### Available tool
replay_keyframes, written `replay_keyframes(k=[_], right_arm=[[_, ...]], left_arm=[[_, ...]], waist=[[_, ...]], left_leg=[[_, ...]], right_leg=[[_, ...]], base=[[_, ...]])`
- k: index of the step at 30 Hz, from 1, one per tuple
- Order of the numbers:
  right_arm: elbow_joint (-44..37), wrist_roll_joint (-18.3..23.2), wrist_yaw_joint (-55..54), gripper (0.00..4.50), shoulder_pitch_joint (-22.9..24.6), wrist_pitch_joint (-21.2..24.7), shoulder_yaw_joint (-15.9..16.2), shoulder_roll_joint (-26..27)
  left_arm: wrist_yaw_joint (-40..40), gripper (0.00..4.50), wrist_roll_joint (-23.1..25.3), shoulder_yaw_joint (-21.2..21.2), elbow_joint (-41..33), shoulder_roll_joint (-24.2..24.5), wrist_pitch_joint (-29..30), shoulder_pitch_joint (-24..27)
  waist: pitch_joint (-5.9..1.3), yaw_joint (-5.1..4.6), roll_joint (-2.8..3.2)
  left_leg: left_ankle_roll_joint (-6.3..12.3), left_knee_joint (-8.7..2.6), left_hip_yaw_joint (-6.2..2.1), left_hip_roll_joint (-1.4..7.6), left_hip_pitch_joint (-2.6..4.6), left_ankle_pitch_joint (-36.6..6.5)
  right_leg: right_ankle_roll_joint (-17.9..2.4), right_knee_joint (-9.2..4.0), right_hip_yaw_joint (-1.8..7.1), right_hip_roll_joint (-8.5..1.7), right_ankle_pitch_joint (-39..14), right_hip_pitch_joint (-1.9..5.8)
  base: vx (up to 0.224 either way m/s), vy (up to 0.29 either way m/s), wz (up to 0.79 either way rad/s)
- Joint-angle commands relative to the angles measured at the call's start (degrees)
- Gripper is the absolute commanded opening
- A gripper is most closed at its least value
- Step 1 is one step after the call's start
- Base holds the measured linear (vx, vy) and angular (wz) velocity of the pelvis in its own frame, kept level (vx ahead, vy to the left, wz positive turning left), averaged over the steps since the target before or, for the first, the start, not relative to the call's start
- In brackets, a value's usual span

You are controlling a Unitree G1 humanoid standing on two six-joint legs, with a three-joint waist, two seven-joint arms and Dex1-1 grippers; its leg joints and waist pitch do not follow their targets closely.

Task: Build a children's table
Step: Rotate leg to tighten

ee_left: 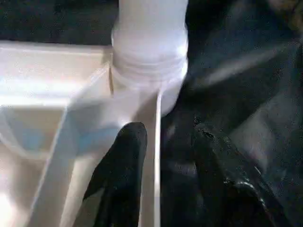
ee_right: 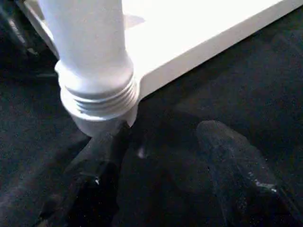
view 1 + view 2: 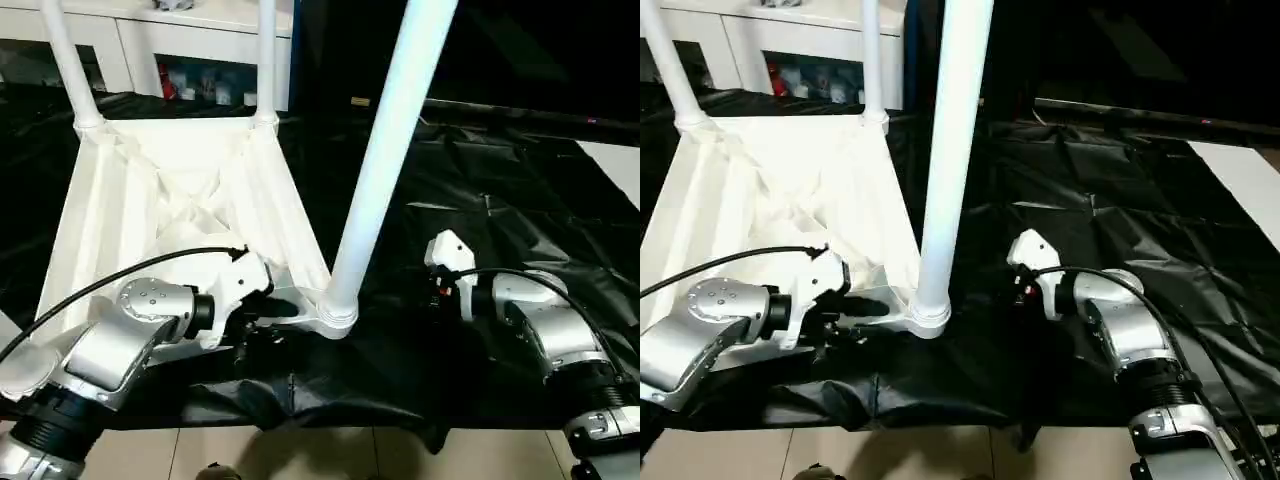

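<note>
Two left fingers (image 1: 125, 156) straddle table top (image 3: 110, 200) rim | right fingers (image 2: 227, 156) spread, beside leg (image 3: 385, 150)

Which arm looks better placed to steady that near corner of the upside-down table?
Probably the left. The left gripper sits at the tabletop edge, one finger on each side, beside the near leg. The right gripper hangs apart over the black sheet.

This looks like an indoor test or demo room set up for robot trials rather than a lived-in home. A crinkled black plastic sheet (image 3: 500, 220) is spread over a table as a work area, with beige floor tiles (image 3: 330, 455) below its near edge. Behind stands a white cabinet (image 3: 150, 45) with small items on its shelves.
</note>
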Motion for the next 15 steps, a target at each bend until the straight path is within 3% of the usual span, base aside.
replay_keyframes(k=[1, 15], right_arm=[[-1.39, 0.36, 0.45, 2.73, 0.43, 0.99, 0.32, -0.47], [-2.74, 1.41, 1.01, 2.73, 0.81, 2.72, 1.11, -0.27]], left_arm=[[0.11, 1.42, 1.37, -1.16, 0.05, 0.34, 0.23, 0.12], [-0.31, 0.22, 2.47, -0.91, 2.82, 0.27, 0.19, -0.53]], waist=[[-3.38, 0.13, 1.28], [-3.48, 0.20, 1.30]], left_leg=[[-1.24, -3.89, 0.55, -0.80, 0.82, -22.06], [-1.33, -3.85, 0.51, -0.85, 0.82, -21.78]], right_leg=[[-8.69, -5.18, 1.38, -1.93, -21.38, 2.25], [-9.27, -4.97, 1.37, -1.93, -20.16, 2.33]], base=[[0.000, 0.000, 0.00], [0.000, 0.000, 0.00]])
